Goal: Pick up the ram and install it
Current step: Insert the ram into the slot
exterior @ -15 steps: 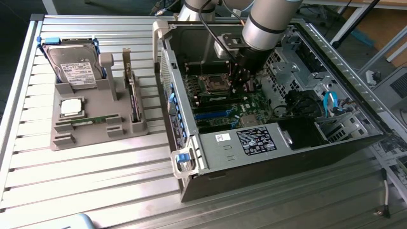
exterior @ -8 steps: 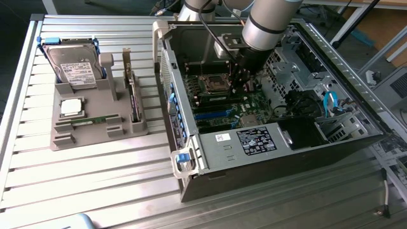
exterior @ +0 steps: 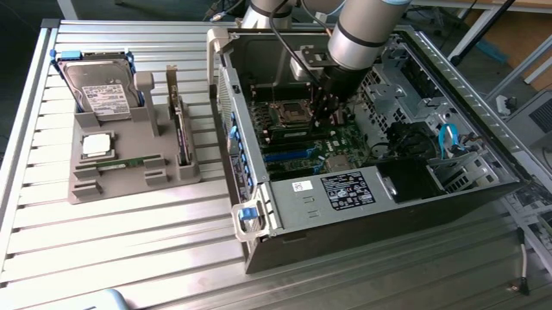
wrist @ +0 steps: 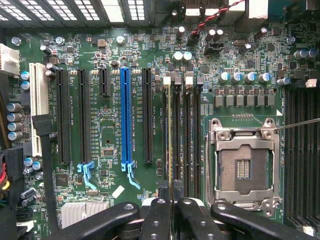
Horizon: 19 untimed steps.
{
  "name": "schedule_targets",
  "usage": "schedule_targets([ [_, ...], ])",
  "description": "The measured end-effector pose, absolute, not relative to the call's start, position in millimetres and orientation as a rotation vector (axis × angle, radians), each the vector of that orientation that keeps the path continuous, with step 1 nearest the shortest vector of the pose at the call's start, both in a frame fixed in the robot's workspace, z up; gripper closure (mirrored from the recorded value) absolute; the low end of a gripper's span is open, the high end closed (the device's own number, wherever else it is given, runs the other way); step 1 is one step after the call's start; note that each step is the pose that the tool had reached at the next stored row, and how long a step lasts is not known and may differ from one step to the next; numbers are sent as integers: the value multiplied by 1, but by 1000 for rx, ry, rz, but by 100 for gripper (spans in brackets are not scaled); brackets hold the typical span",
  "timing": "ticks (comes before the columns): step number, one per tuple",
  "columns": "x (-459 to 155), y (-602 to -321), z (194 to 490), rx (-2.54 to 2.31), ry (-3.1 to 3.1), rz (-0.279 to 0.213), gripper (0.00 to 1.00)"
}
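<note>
In the wrist view the ram (wrist: 170, 135) shows edge-on as a thin pale-green line. My gripper (wrist: 172, 212) is shut on its near end, one black finger (wrist: 156, 220) on each side. The stick runs lengthwise along the outermost of several black memory slots (wrist: 186, 135), on the side away from the processor socket (wrist: 245, 167). I cannot tell whether it is seated or just above the slot. From the exterior view, my gripper (exterior: 322, 115) reaches down inside the open computer case (exterior: 362, 194), just beside the socket (exterior: 289, 113); the ram shows there as a green strip.
Black and blue expansion slots (wrist: 125, 115) lie beside the memory slots. To the exterior view's left, a grey holder (exterior: 129, 184) carries a hard drive (exterior: 102, 90), a silver processor chip (exterior: 97, 144), an upright dark card (exterior: 180, 129) and a thin green strip (exterior: 121, 163). Blue cables (exterior: 448, 139) sit inside the case.
</note>
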<state>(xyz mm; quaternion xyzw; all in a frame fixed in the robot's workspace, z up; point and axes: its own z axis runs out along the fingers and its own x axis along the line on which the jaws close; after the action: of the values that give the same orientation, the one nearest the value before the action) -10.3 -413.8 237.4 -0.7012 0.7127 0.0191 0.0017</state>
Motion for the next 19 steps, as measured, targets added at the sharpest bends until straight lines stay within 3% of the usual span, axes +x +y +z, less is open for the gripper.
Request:
schedule_targets([
  [19,-10,-414,233,-2201,2236,60,88],
])
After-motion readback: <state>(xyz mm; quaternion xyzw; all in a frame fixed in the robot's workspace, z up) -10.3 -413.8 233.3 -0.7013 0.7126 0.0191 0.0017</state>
